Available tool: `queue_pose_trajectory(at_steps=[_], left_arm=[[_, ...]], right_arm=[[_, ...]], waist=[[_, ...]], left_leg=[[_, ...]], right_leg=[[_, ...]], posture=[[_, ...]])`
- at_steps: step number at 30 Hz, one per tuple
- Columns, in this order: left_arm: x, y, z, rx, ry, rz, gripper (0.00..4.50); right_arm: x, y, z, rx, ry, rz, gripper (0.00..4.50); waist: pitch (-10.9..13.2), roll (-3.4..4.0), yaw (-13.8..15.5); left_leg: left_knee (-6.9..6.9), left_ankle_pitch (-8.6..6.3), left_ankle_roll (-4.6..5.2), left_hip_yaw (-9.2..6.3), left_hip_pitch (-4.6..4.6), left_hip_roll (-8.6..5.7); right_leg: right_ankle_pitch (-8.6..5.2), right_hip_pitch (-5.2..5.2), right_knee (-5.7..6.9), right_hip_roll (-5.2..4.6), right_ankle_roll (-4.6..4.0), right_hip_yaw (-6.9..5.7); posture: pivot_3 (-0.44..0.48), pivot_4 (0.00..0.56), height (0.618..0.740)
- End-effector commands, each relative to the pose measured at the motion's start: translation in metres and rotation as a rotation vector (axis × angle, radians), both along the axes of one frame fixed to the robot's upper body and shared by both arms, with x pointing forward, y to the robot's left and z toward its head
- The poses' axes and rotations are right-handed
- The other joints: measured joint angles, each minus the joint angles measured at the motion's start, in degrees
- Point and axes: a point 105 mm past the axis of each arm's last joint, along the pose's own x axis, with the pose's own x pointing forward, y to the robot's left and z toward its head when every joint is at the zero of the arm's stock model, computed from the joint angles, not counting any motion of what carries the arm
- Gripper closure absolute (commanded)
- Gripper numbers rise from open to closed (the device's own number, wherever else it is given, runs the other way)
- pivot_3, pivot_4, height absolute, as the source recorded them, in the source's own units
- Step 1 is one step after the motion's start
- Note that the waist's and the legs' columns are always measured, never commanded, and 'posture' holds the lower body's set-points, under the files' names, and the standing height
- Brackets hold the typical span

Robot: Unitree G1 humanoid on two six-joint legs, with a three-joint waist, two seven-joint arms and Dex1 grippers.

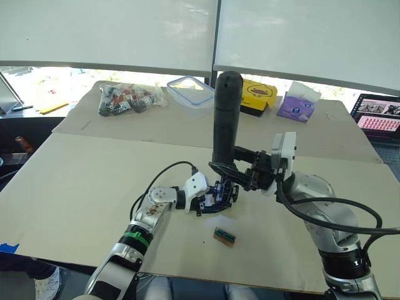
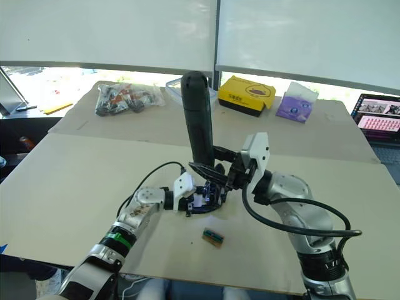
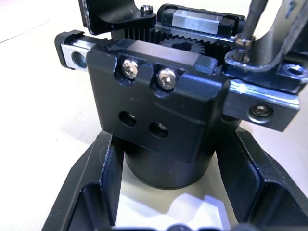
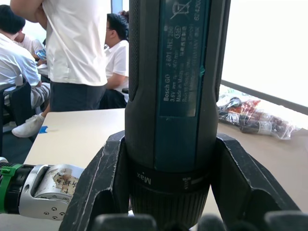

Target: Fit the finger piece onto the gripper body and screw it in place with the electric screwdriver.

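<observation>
My left gripper [image 1: 215,197] is shut on the gripper body [image 1: 220,192], holding it just above the table. In the left wrist view its fingers [image 3: 98,185] clamp the round base of the gripper body [image 3: 159,103]. A flat black part that looks like the finger piece [image 3: 276,79] lies on the body's top. The screwdriver's metal bit [image 3: 251,21] rests on a screw there. My right gripper [image 1: 227,165] is shut on the electric screwdriver [image 1: 225,115], which stands upright over the body. The right wrist view shows the electric screwdriver [image 4: 171,82] between my fingers [image 4: 98,185].
A small green-and-brown block [image 1: 225,237] lies near the table's front edge. At the back are a bag of parts [image 1: 128,98], a clear container [image 1: 190,91], a yellow box [image 1: 257,95], a purple pack [image 1: 299,103] and a laptop [image 1: 378,115]. People [image 4: 79,53] are to the left of the table.
</observation>
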Motion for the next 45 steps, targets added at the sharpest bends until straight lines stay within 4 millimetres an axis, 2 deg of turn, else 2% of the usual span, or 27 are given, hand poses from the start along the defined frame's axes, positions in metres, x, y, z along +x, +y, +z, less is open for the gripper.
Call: queue_pose_trajectory(at_steps=[1, 9, 16, 21, 26, 31, 33, 39, 41, 43, 44, 45], left_arm=[[-0.006, -0.006, -0.004, 0.015, 0.011, -0.036, 2.17], [-0.005, -0.004, -0.004, 0.017, 0.014, -0.03, 2.17], [-0.005, -0.003, -0.007, 0.023, 0.018, -0.025, 2.17], [-0.004, -0.002, -0.008, 0.029, 0.021, -0.019, 2.17], [-0.003, 0.0, -0.011, 0.044, 0.031, -0.001, 2.17], [0.0, 0.005, -0.015, 0.064, 0.037, 0.029, 2.17], [0.0, 0.006, -0.016, 0.069, 0.036, 0.035, 2.17], [-0.001, 0.005, -0.017, 0.066, 0.041, 0.036, 2.17], [0.001, 0.004, -0.014, 0.035, 0.065, 0.055, 1.14], [0.004, 0.006, -0.012, 0.029, 0.058, 0.074, 0.31], [0.004, 0.009, -0.011, 0.031, 0.052, 0.076, 0.05], [0.004, 0.013, -0.01, 0.03, 0.041, 0.083, 0.05]], right_arm=[[0.013, -0.007, -0.047, -0.117, 0.198, -0.063, 2.58], [0.012, -0.008, -0.048, -0.112, 0.2, -0.067, 2.58], [0.012, -0.01, -0.039, -0.099, 0.165, -0.052, 2.58], [0.009, -0.008, -0.026, -0.085, 0.079, 0.004, 2.58], [0.001, -0.003, 0.005, -0.005, -0.012, 0.097, 2.58], [-0.023, -0.006, 0.058, 0.15, -0.16, 0.241, 2.58], [-0.028, -0.01, 0.071, 0.157, -0.218, 0.259, 2.58], [-0.032, -0.017, 0.079, 0.142, -0.237, 0.257, 2.58], [-0.033, -0.019, 0.08, 0.143, -0.239, 0.248, 2.58], [-0.036, -0.021, 0.083, 0.148, -0.245, 0.245, 2.58], [-0.04, -0.021, 0.085, 0.15, -0.245, 0.254, 2.58], [-0.044, -0.021, 0.087, 0.147, -0.24, 0.269, 2.58]], waist=[[-0.06, -0.01, 0.0], [-0.16, -0.06, 0.0], [-0.17, -0.06, 0.0], [-0.16, -0.06, -0.01], [-0.16, -0.06, -0.01], [-0.04, 0.02, -0.01], [-0.01, 0.07, 0.0], [-0.01, 0.07, -0.01], [-0.01, 0.07, -0.02], [-0.01, 0.07, -0.02], [0.0, 0.08, -0.01], [0.0, 0.08, -0.01]], left_leg=[[0.0, 0.0, 0.0, 0.0, 0.0, 0.0], [-0.01, -0.01, 0.0, 0.0, 0.01, 0.0], [-0.01, -0.01, 0.0, 0.0, 0.01, 0.0], [-0.01, -0.01, 0.0, 0.0, 0.01, 0.0], [-0.01, -0.01, 0.0, 0.0, 0.01, 0.0], [-0.02, 0.0, 0.0, 0.0, -0.09, 0.0], [-0.01, 0.0, 0.01, 0.0, -0.13, 0.0], [0.0, -0.01, 0.0, 0.0, -0.12, 0.0], [0.0, 0.0, 0.01, -0.01, -0.12, 0.0], [0.0, 0.0, 0.01, -0.01, -0.12, 0.0], [0.0, 0.0, 0.01, 0.0, -0.13, 0.0], [0.0, 0.0, 0.01, 0.0, -0.12, 0.0]], right_leg=[[0.0, 0.0, 0.0, 0.0, 0.0, 0.0], [-0.02, 0.01, -0.01, 0.0, 0.0, 0.0], [-0.03, 0.01, -0.01, 0.0, 0.01, 0.0], [-0.03, 0.01, -0.02, 0.0, 0.02, 0.0], [-0.04, -0.01, -0.01, 0.0, 0.02, 0.0], [-0.03, -0.1, 0.0, 0.0, 0.03, 0.0], [-0.01, -0.11, 0.01, 0.0, 0.05, 0.0], [-0.01, -0.1, -0.02, 0.0, 0.05, 0.0], [-0.01, -0.11, -0.01, 0.0, 0.05, 0.0], [-0.01, -0.11, -0.01, -0.01, 0.05, 0.0], [-0.01, -0.12, -0.01, 0.0, 0.05, 0.0], [-0.01, -0.12, 0.0, 0.0, 0.05, 0.0]], posture=[[0.0, 0.15, 0.74], [0.0, 0.15, 0.74], [0.0, 0.15, 0.74], [0.0, 0.15, 0.74], [0.0, 0.15, 0.74], [0.0, 0.15, 0.74], [0.0, 0.15, 0.74], [0.0, 0.15, 0.74], [0.0, 0.15, 0.74], [0.0, 0.15, 0.74], [0.0, 0.15, 0.74], [0.0, 0.15, 0.74]])
